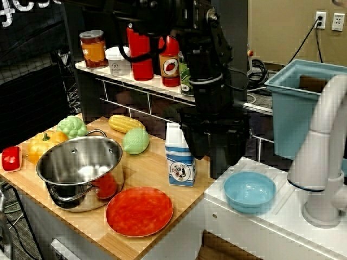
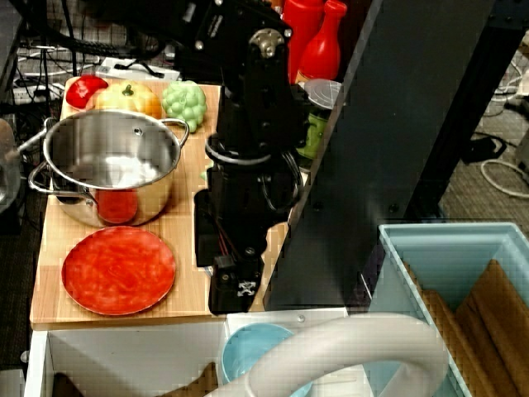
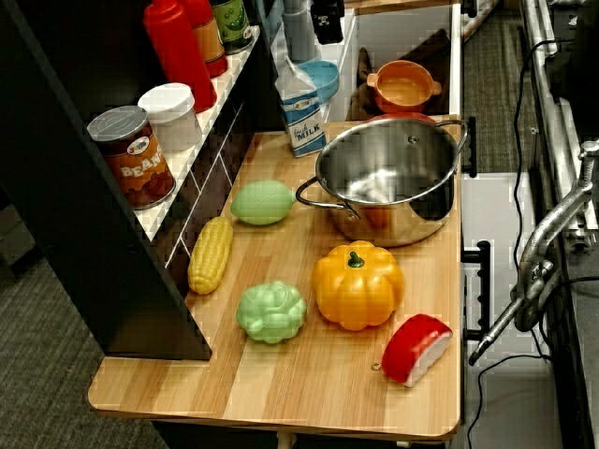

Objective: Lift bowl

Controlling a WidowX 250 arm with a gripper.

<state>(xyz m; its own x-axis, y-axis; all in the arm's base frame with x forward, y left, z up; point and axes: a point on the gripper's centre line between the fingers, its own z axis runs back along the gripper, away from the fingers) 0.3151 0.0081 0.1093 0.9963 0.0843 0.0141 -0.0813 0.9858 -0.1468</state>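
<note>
While poised above counter, gripper [image 1: 217,157] sits behind and left of bowl [image 1: 250,192], between milk carton [image 1: 179,155] and white sink ledge [image 1: 282,216]; not in contact with bowl. Finger spread: open, but how wide cannot tell, dark against dark backing and masked by arm body in overhead view. Bowl upright, open side up, empty, resting on ledge right of wooden board [image 1: 152,173], near front edge. Light-blue rim also seen overhead, partly masked by white faucet [image 2: 347,356]. Carton close by on left, so approach from above judged safer than from the side. Steel pot [image 1: 80,170] and red plate [image 1: 139,211] close together on board, no obstruction. Thin plastic wall: rim pinch judged likely, one finger inside, one outside. Lift not yet started.
</note>
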